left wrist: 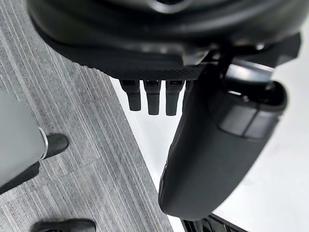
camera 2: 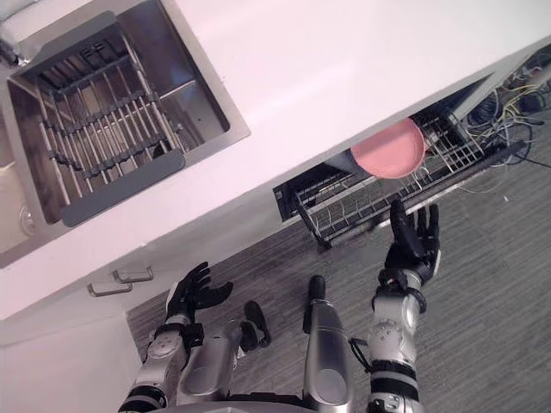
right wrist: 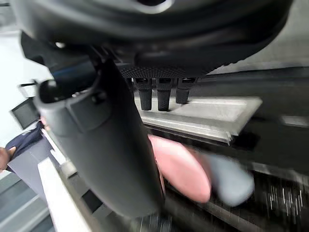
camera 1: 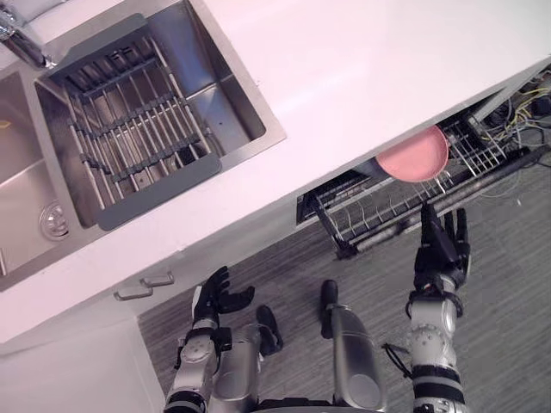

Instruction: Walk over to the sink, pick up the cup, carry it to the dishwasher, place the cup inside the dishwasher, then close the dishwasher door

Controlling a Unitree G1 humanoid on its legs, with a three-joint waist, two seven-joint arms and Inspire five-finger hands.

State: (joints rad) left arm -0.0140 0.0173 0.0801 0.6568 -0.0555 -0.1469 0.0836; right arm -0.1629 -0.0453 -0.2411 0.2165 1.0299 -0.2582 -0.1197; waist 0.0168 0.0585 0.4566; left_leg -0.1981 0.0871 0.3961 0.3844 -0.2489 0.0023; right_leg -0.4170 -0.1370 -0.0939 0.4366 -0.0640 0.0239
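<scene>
Already the cup [camera 1: 413,153] lies on its side in the dishwasher's wire rack [camera 1: 379,219], its round pink face turned outward and a grey part showing just beside it towards the sink. The rack is drawn out from under the edge of the white bench [camera 1: 362,77], and its front rail runs across between the cup and the right hand [camera 1: 442,249]. That hand is raised just in front of the rail, fingers straight and spread, palm toward the rack, holding nothing and not touching the cup. The left hand [camera 1: 215,297] hangs low by the cabinet front, its fingers loosely relaxed and empty, near two metal handles [camera 1: 146,286] under the bench. A tangle of wires [camera 1: 525,107] sits at the far end of the rack. Well apart from the cup, the steel sink [camera 1: 232,95] is set into the bench, with a grey slatted drainer [camera 1: 129,129] laid across its basin and a tap [camera 1: 21,43] at its far corner. Below lies grey striped floor [camera 1: 508,284]. In the right wrist view, a person's dark sleeve [right wrist: 19,145] shows at the edge.
</scene>
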